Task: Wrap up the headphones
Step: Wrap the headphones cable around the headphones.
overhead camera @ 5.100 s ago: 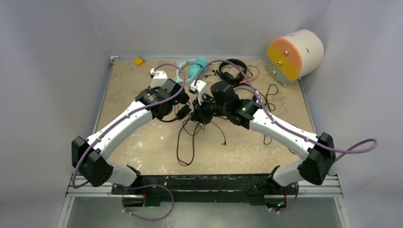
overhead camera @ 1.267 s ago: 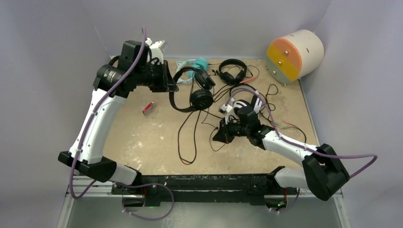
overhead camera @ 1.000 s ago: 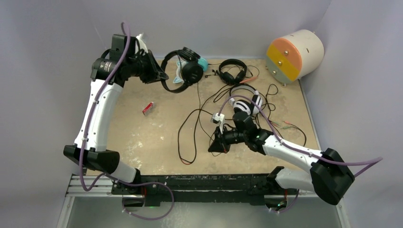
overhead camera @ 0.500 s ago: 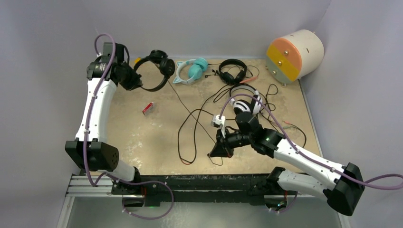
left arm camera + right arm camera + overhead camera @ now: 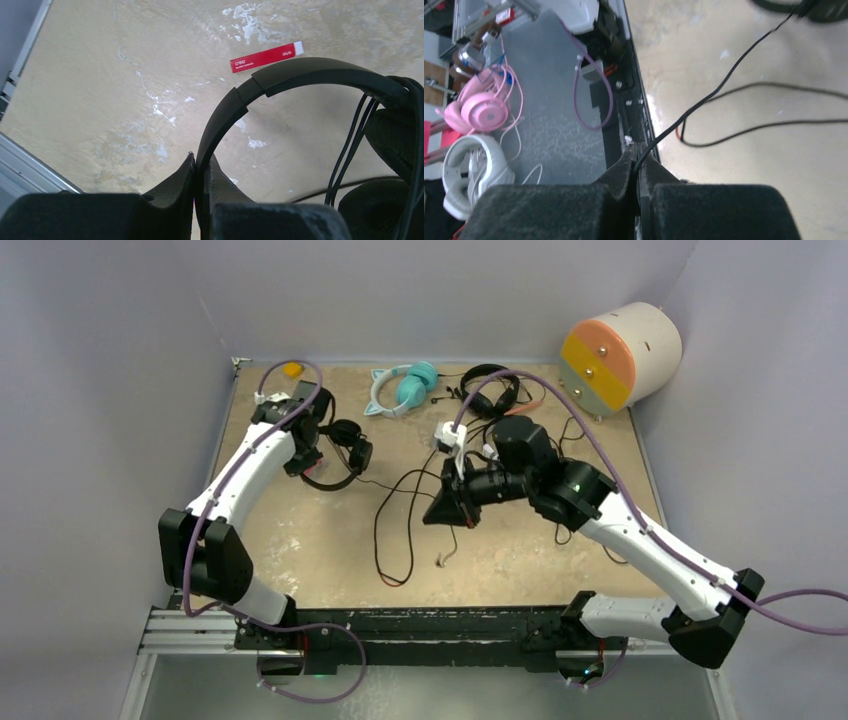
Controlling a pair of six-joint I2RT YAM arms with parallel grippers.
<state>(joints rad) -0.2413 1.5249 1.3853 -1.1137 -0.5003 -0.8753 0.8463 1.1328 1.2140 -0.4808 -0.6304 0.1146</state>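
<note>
- One pair of black headphones [image 5: 345,432] is at the upper left of the frame, its band clamped in the closed left pincer [image 5: 200,165].
- Mid-frame, the closed right pincer [image 5: 638,165] pinches a thin black cable [image 5: 724,75] above the desk [image 5: 300,530].

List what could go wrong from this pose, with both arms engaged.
1. The left gripper pinches the black headphones only on the thin headband. The ear cups hang to one side, so the headset may twist or slip.
2. The right gripper holds the cable right at its fingertips, so tension could pull it free.
3. The loose cable loops lie crossed nearby, and winding may snag them.
</note>
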